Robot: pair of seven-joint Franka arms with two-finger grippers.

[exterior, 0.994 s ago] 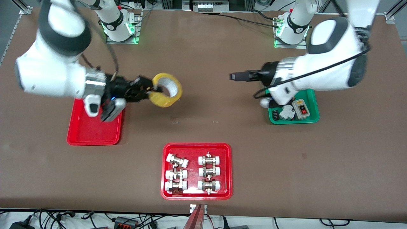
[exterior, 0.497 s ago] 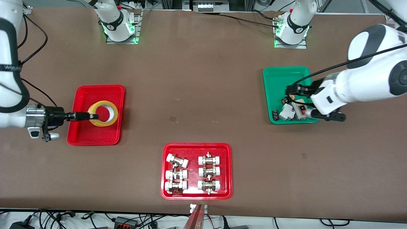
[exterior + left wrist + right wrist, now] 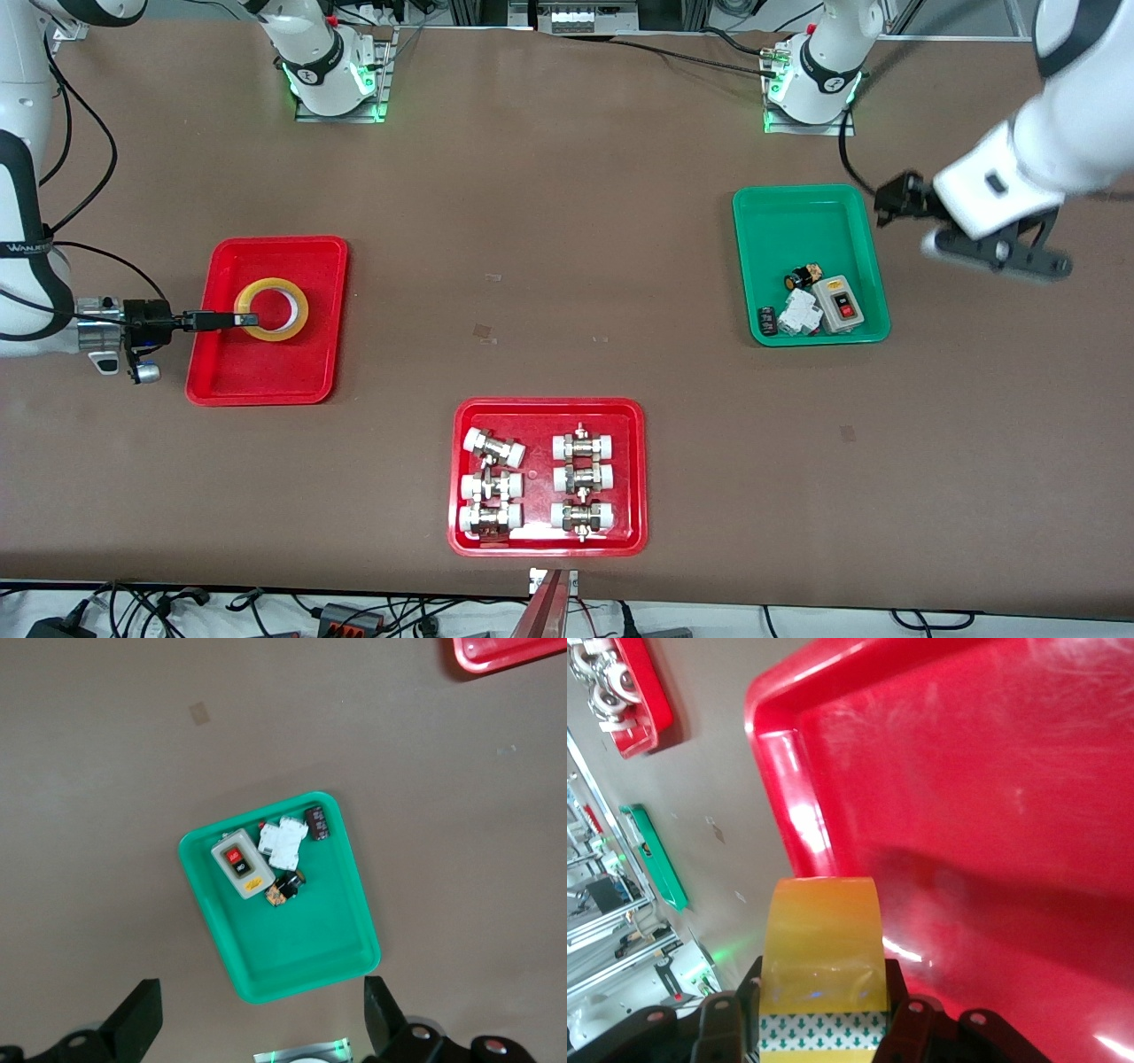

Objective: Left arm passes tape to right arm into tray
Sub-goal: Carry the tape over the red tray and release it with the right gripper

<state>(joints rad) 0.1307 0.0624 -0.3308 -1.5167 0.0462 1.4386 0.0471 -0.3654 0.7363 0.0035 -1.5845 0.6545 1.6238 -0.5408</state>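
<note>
Nearest the front camera sits a squarish red tray (image 3: 639,478) holding six metal pipe fittings with white plastic ends (image 3: 536,484), laid in two columns of three. Taking that tray as the landmark, three trays stand on the table in all: two red and one green. Farther from the camera, toward the right arm's end of the table, lies the plain red tray (image 3: 266,377), glossy plastic with rounded corners and a raised rim. The single roll of tape (image 3: 271,309), translucent yellow around a white core, is in the air above it, held on its wall by the right gripper (image 3: 239,320), whose fingers are clamped across it. The green tray (image 3: 797,221) sits toward the left arm's end, holding four small electrical parts clustered at its nearer end, among them a grey switch box (image 3: 839,304). The left gripper (image 3: 890,204) hangs just beside the green tray over bare table, its fingers spread wide apart. The table top (image 3: 567,221) is matte brown.
</note>
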